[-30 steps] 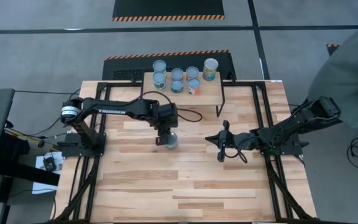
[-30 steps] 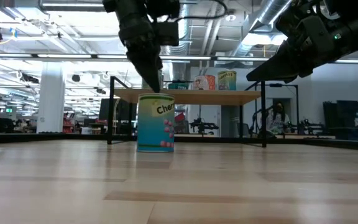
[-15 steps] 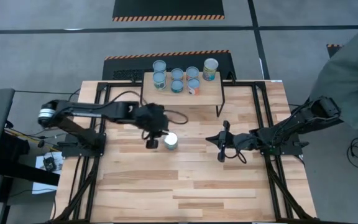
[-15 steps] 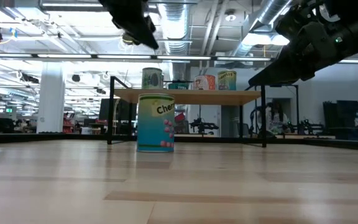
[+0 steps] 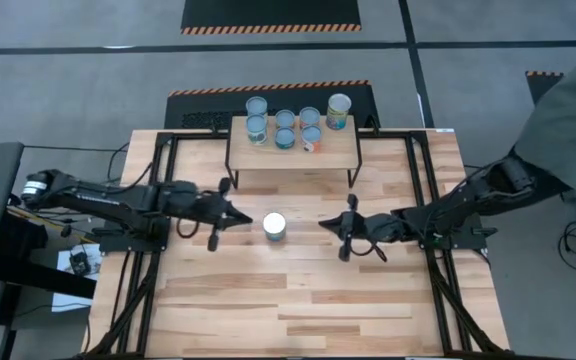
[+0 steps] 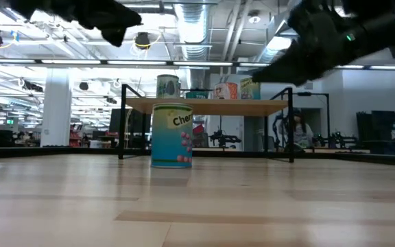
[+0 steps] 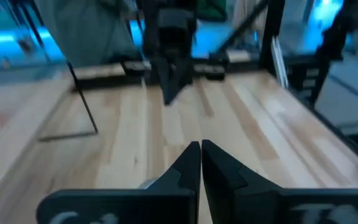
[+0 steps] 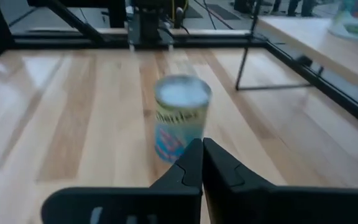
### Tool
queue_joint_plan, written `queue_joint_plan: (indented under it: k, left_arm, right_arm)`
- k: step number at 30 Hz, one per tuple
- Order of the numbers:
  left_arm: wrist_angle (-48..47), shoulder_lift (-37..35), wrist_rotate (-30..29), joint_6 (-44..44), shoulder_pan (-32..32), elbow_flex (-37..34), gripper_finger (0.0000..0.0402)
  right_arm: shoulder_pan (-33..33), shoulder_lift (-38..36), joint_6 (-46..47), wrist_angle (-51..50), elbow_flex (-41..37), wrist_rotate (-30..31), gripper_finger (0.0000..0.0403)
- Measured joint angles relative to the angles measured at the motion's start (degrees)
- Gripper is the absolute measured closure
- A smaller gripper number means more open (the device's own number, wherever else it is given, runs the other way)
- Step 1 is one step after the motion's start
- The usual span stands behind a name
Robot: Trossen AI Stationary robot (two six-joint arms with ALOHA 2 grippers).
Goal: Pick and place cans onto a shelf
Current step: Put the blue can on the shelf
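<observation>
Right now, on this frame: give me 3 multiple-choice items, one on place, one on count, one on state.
1. Where is the lone can?
A. on the shelf
B. on the tabletop between both grippers
C. in the left gripper

2. How many cans stand on the shelf?
A. three
B. seven
C. ten

3. What are the left gripper fingers doing?
A. shut on nothing
B. shut on a can
C. wide open

Key: 1 B, it stands free with the right gripper opposite. 2 B, seven tops count in the high view. 3 A, the wrist view shows fingers together, nothing between.
</observation>
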Motion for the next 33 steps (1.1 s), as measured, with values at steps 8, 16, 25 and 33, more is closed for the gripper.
queue_joint_plan:
  k: [8,16,25,33]
  left_arm:
    - [15.2,-8.5,-0.4,0.0,0.1,-14.7,0.0396]
    - [16.3,-10.9,-1.9,0.9,0.2,-17.6,0.0396]
    - [16.9,-11.4,-6.9,2.0,0.3,-19.6,0.0399]
    - [16.8,-11.4,-7.0,1.9,0.3,-20.1,0.0401]
  right_arm:
    - [0.1,8.9,-1.6,-11.4,15.4,-2.0,0.0314]
    - [-0.3,17.9,-6.7,-23.8,30.7,-4.6,0.0221]
    - [-3.1,25.9,-14.6,-29.8,39.0,-4.9,0.0207]
    - [-6.1,29.8,-15.2,-30.7,40.3,-7.0,0.0257]
